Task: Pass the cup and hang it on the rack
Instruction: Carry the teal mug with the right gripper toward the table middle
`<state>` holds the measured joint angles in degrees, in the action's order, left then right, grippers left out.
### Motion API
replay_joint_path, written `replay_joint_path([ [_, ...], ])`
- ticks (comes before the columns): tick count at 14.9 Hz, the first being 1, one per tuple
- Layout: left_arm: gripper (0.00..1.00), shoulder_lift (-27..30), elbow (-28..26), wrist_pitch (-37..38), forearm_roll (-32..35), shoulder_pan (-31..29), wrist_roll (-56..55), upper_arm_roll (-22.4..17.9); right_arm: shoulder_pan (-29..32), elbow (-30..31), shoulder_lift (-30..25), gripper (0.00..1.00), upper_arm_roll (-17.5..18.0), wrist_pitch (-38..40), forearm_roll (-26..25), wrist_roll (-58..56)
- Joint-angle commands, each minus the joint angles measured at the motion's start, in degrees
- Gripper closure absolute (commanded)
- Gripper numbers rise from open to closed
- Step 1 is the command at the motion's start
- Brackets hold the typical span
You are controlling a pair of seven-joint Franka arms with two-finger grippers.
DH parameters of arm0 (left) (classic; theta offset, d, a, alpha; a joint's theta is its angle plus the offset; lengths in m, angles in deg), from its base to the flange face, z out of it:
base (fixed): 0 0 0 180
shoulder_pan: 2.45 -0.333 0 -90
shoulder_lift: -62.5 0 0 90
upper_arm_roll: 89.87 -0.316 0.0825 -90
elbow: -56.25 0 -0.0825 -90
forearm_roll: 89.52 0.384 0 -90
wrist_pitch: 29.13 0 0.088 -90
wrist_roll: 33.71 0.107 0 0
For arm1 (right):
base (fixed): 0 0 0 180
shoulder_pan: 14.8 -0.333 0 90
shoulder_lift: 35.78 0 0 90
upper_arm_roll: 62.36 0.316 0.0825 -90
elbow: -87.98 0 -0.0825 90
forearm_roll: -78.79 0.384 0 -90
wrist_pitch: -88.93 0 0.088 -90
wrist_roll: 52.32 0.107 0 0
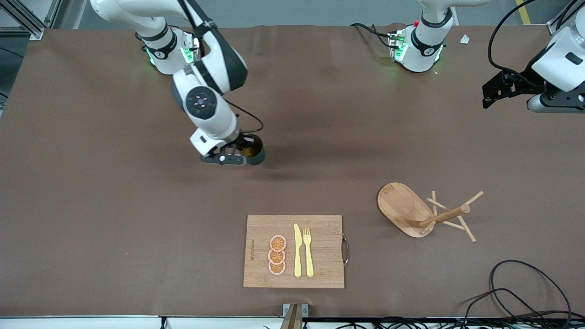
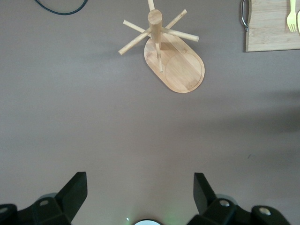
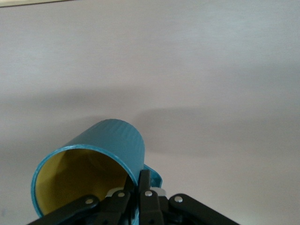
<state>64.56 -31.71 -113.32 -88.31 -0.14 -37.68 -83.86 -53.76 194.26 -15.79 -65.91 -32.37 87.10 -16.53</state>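
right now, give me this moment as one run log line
stage: cup gripped at rim, not yet passed | right gripper: shut on cup, over table | left gripper: open, waiting | rack: upright, no cup

High front overview, two downward wrist close-ups

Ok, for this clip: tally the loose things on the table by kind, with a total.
Cup, held by the shut right gripper: 1
Rack: 1
Cutting board: 1
Orange slices: 3
Knife: 1
Fork: 1
Total: 8
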Motion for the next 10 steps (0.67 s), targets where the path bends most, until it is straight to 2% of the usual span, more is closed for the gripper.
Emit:
replay_joint_path([
  [1,0.00,0.8,-0.3,0.3,-0.4,-0.2,0.4,0.1,-3.9,-7.6,7.0,1.00,-0.8,0.2,1.6,1.4],
  [6,0.00,0.6,-0.2,1.0,-0.4,-0.6,0.3,0.1,-10.2,-17.9,16.0,1.00,-0.9,0.2,1.2,12.8],
  [10,0.00,0.1,0.1,0.9,-0.4,-0.4,0.2,0.1,-12.4,-19.9,19.0,1.00,-0.9,-3.1,1.0,14.4],
])
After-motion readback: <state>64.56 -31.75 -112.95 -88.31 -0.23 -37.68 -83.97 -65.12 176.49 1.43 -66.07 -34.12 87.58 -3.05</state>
